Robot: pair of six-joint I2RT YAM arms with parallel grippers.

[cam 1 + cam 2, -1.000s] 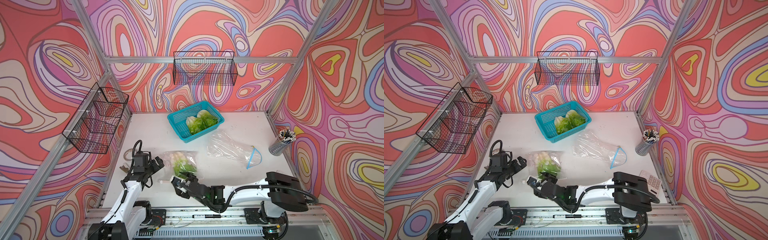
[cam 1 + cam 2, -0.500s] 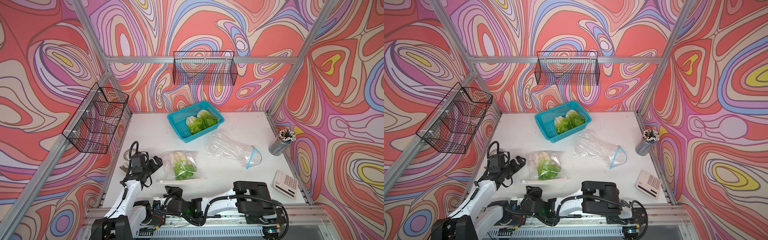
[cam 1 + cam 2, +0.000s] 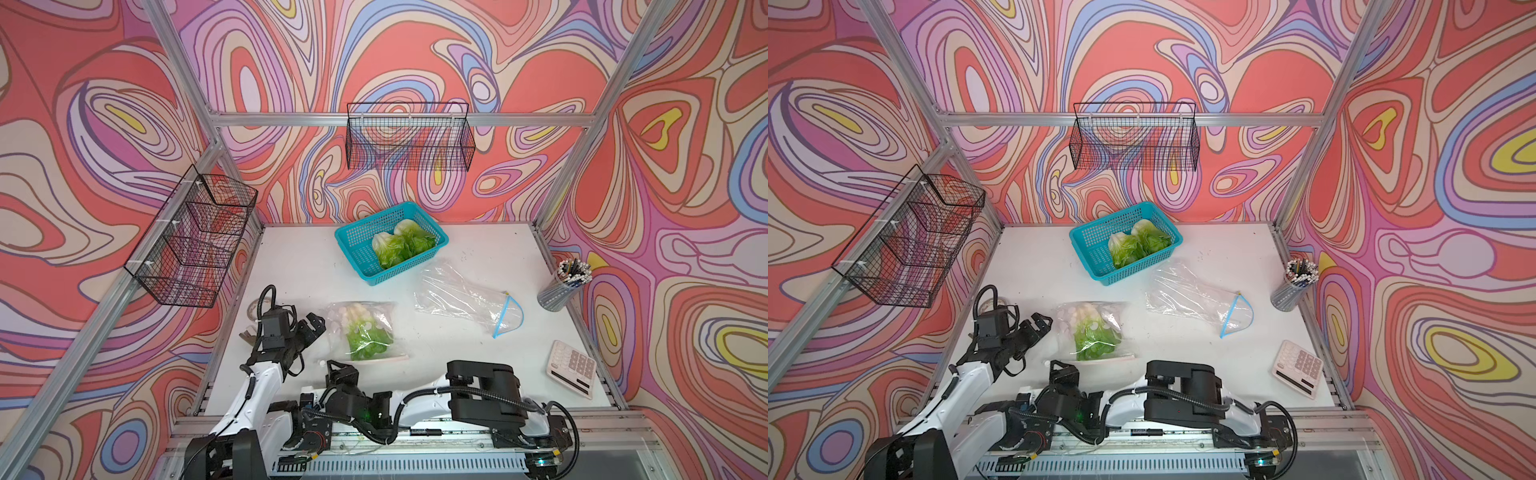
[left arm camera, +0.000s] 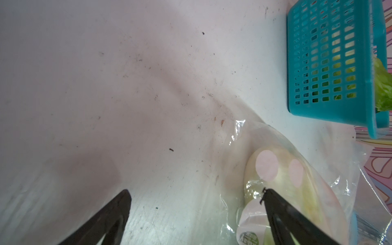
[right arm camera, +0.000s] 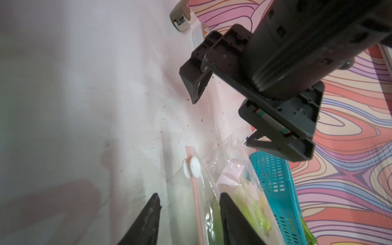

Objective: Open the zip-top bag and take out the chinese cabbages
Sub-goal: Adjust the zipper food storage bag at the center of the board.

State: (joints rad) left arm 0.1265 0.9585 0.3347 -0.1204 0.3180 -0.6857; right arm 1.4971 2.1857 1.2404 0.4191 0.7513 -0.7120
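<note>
Both gape: left gripper (image 4: 196, 191) beside the zip-top bag (image 4: 282, 152), right gripper (image 5: 189, 195) straddling its seal (image 5: 196, 203), seen only from the wrist.

The walls (image 3: 124, 124) are swirling in coral, lilac, blue, cream and yellow bands. The table (image 3: 299, 266) is showing white with dark specks. At twelve o'clock on it, a basket (image 3: 358, 253) is showing turquoise. Toward seven o'clock the zip-top bag (image 3: 384, 316) is lying clear with pale pink dots, its chinese cabbages (image 3: 368, 338) showing white bases and bright green leaves. At three o'clock an empty bag (image 3: 457, 291) is showing a blue edge, and a pencil cup (image 3: 555, 297) is showing grey.
</note>
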